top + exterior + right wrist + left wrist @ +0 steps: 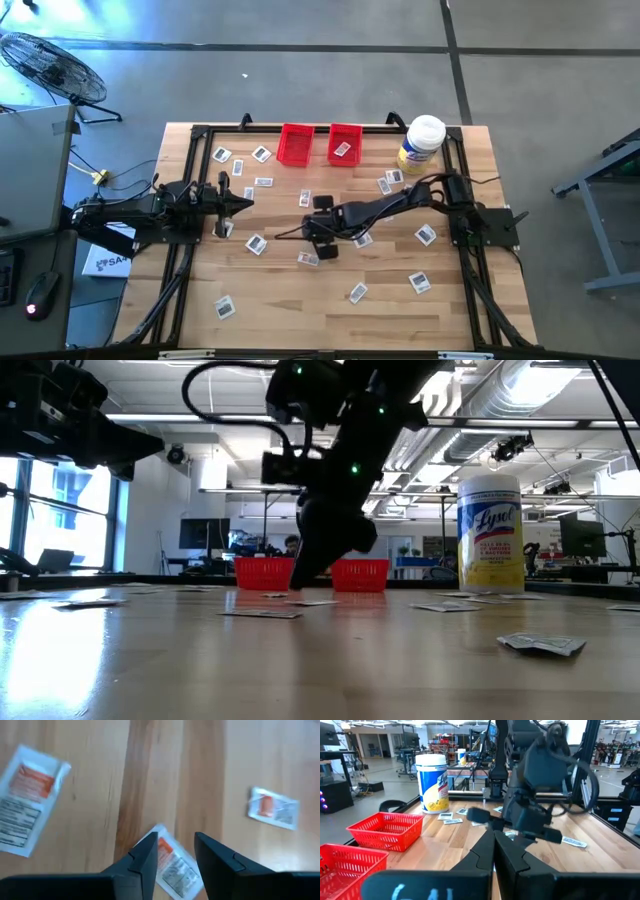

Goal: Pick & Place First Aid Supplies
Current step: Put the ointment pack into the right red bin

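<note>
Wooden table point(330, 310) with black frame rails, white packets scattered all over it. Left gripper point(243, 201) sits at the table's left side, pointing toward the middle, fingers pressed together with nothing between them; the left wrist view confirms this, dark fingers point(492, 855) meeting at a point. Just beside its tip lies a packet point(226, 228), another a bit further in point(256, 243), more up by the back edge point(221, 154).

Two red bins at the back: left bin point(295, 144) looks empty from above, right bin point(345, 143) holds one packet point(342, 149). Low view shows only the bins' mesh sides point(265, 572), not their contents.

Right gripper point(318, 228) reaches across from the right side to mid-table and points down. Overhead the arm hides what is under it. Right wrist view fills that in: fingers point(145, 857) parted a little, straddling a packet with orange print point(172, 865) flat on the wood, nothing gripped. Two more packets lie apart from it there point(31, 800) point(273, 808). Low view shows the gripper's tip point(300, 585) right at table level.

White-lidded Lysol tub point(422, 143) stands upright at the back right, beside the right bin; its label reads only in the low view point(490, 532) and left wrist view. Right half has more packets point(425, 235), one near the front point(357, 292). Crumpled one close to the low camera point(542, 645).
</note>
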`<state>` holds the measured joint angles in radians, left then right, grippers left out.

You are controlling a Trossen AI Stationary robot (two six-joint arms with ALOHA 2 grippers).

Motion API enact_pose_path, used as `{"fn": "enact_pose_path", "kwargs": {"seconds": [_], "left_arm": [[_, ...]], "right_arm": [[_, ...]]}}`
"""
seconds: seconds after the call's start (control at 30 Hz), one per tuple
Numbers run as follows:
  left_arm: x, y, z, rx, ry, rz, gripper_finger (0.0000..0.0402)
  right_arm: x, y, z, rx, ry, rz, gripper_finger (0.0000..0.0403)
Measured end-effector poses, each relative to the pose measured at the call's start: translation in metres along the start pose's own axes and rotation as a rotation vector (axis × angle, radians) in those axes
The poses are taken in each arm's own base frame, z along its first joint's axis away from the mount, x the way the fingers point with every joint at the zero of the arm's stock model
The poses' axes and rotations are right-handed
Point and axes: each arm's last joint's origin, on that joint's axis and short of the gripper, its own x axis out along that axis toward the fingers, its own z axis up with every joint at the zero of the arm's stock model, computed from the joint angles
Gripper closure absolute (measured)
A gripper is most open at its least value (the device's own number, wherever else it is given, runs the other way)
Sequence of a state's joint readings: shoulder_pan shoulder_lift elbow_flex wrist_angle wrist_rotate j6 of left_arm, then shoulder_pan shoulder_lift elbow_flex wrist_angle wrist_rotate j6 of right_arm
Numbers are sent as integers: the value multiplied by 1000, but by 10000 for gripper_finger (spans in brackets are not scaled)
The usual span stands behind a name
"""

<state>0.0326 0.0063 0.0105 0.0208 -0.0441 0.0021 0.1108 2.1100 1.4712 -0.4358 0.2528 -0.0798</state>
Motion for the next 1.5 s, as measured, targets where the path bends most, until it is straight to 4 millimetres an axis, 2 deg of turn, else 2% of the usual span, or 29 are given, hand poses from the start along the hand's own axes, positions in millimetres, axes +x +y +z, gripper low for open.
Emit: {"fn": "enact_pose_path", "kwargs": {"seconds": [0.13,0.3,0.5,0.63,1.27,1.37,1.5], "left_arm": [[0,0,0,0,0,0,401],[0,0,0,0,0,0,401],[0,0,0,0,0,0,401],[0,0,0,0,0,0,401],[0,0,0,0,0,0,401],[0,0,0,0,0,0,401],[0,0,0,0,0,0,401]], "right_arm": [[-1,1,1,42,-12,26,281],[1,2,4,203,-39,-2,281],[12,13,7,243,-91,-40,281],[20,16,1,325,-49,-64,281],[17,22,-9,567,20,-158,281],[17,22,-11,606,39,-164,291],[17,22,-12,607,51,-160,331]]}}
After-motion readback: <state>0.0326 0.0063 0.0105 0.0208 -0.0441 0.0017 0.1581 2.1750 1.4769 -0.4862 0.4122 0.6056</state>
